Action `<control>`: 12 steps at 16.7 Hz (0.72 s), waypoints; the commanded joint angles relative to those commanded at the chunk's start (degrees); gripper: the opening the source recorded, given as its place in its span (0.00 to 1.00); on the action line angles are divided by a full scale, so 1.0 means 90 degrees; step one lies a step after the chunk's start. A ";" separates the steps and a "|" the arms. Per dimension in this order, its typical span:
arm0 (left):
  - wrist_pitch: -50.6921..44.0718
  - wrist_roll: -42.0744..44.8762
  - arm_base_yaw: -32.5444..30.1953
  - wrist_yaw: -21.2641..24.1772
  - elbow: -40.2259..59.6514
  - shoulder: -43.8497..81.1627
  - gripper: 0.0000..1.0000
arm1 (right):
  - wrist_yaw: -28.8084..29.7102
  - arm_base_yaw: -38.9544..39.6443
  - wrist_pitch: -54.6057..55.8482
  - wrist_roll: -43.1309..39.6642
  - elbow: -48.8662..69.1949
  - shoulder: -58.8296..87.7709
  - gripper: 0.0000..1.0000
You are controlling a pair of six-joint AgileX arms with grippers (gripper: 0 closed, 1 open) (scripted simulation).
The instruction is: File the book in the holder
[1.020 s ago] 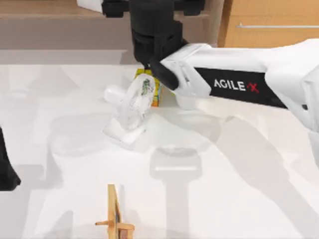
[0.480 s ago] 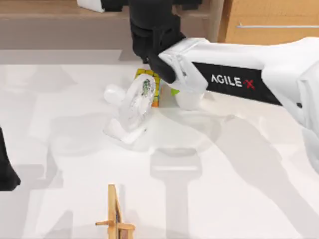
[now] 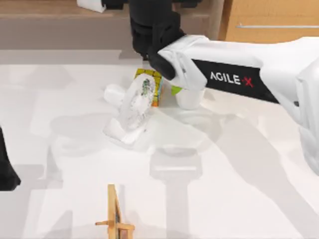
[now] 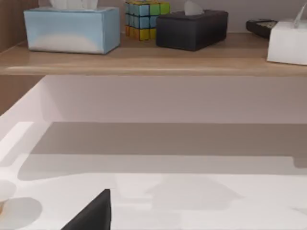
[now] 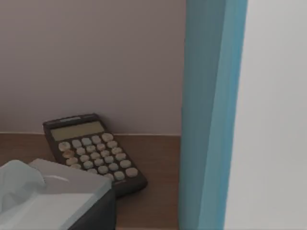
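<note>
While my right gripper (image 3: 149, 37), jaws not yet closed on the book (image 5: 211, 115), hangs over the table's far edge w/ left arm parked, next: grip book, carry to holder, slot upright.

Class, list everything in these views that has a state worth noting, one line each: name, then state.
Light teal-blue flat book: upright, edge-on to the right wrist camera.
Dark grey calculator: lying flat on the wooden shelf, keys up.
Black tissue box: white tissue poking out on top.
Multicoloured puzzle cube: resting on the white table.
Right tool: over the table's far edge.
Left arm: parked at the table's left edge.
</note>
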 joint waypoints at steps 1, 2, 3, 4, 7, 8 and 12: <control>0.0000 0.0000 0.0000 0.0000 0.0000 0.0000 1.00 | 0.0000 0.0000 0.0000 0.0000 0.0000 0.0000 0.77; 0.0000 0.0000 0.0000 0.0000 0.0000 0.0000 1.00 | 0.0000 0.0000 0.0000 0.0000 0.0000 0.0000 0.70; 0.0000 0.0000 0.0000 0.0000 0.0000 0.0000 1.00 | 0.0000 0.0000 0.0000 0.0000 0.0000 0.0000 0.62; 0.0000 0.0000 0.0000 0.0000 0.0000 0.0000 1.00 | 0.0000 0.0000 0.0000 0.0000 0.0000 0.0000 0.55; 0.0000 0.0000 0.0000 0.0000 0.0000 0.0000 1.00 | 0.0000 0.0000 0.0000 0.0000 0.0000 0.0000 0.32; 0.0000 0.0000 0.0000 0.0000 0.0000 0.0000 1.00 | 0.0000 0.0000 0.0000 0.0000 0.0000 0.0000 0.25; 0.0000 0.0000 0.0000 0.0000 0.0000 0.0000 1.00 | 0.0000 0.0000 0.0000 0.0000 0.0000 0.0000 0.00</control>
